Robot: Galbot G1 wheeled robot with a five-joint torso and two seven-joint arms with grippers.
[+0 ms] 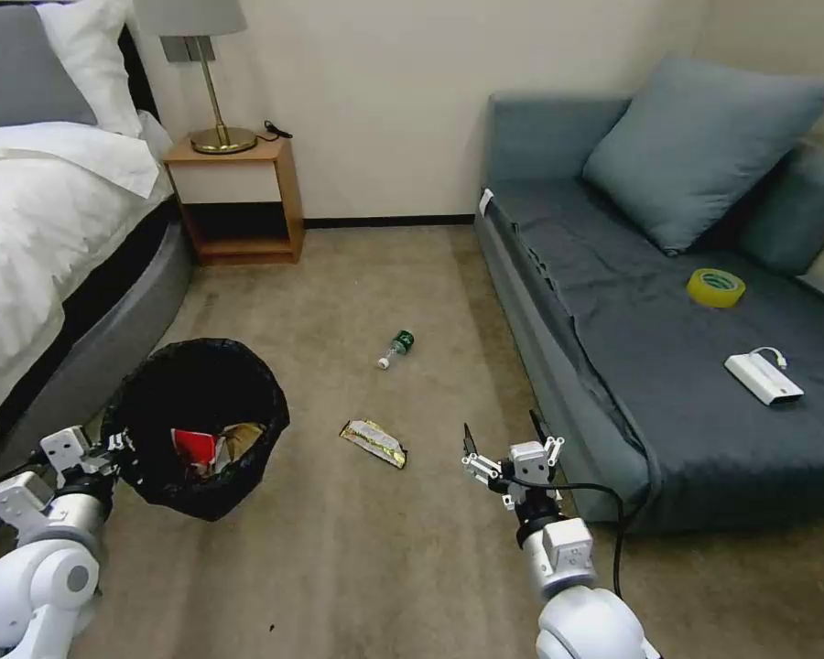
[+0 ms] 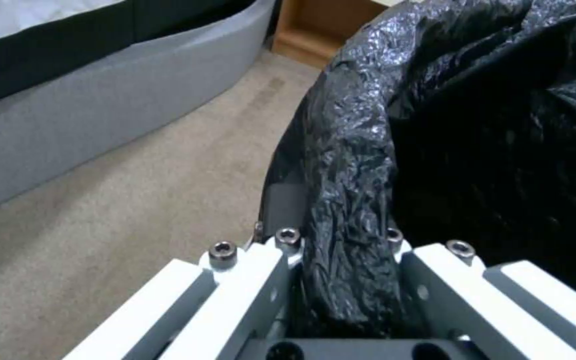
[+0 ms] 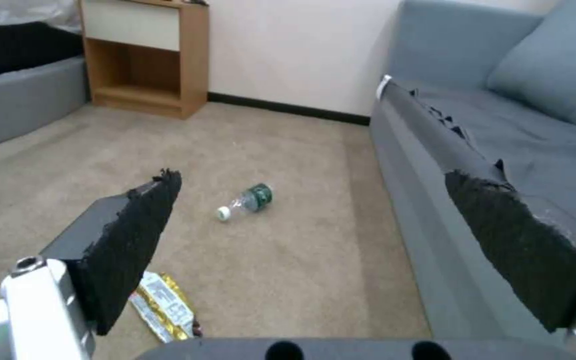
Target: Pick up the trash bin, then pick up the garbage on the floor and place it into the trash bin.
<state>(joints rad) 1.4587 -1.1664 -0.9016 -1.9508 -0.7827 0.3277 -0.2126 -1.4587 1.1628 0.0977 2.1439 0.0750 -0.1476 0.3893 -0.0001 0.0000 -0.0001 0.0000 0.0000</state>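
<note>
I count one trash bin (image 1: 197,426), clamped at its rim by my left claw (image 1: 110,446). Inside it, just past that claw, are two bits of garbage: one red-and-white snack packet (image 1: 195,449) and one crumpled brown paper bag (image 1: 241,437). Two more are on the carpet: one gold-green wrapper (image 1: 374,442) a little to the left of my wide-open right claw (image 1: 506,441), and one small bottle (image 1: 396,349) farther out ahead of it. So four litter items total. Right of that claw, on the sofa: one yellow tape roll (image 1: 715,287) and one white charger (image 1: 764,378).

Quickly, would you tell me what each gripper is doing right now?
Left gripper: shut on the trash bin rim.
Right gripper: open, holding nothing, above the carpet.
</note>
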